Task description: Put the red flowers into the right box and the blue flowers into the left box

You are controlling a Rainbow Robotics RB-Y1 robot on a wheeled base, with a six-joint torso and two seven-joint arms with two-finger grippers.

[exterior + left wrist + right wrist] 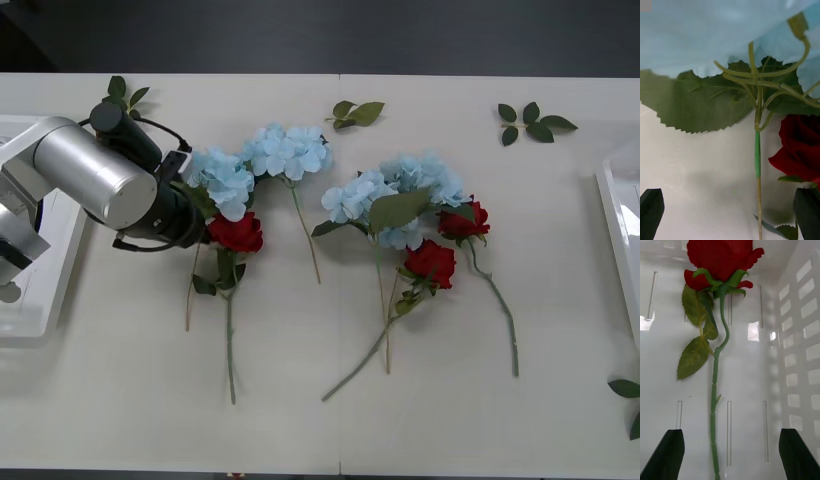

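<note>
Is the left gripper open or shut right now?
Open. The left gripper's black fingertips sit at opposite corners, straddling the pale blue flower's thin green stem without touching it.

The front view looks down and forward from above the arms onto the wide white table (300,420), taking in its whole width. The left wrist view hangs very close over a pale blue flower cluster (715,33) and a deep red rose (801,150) that the front view shows at table left. The right wrist view faces closely into a slotted white plastic box (801,352).
</note>
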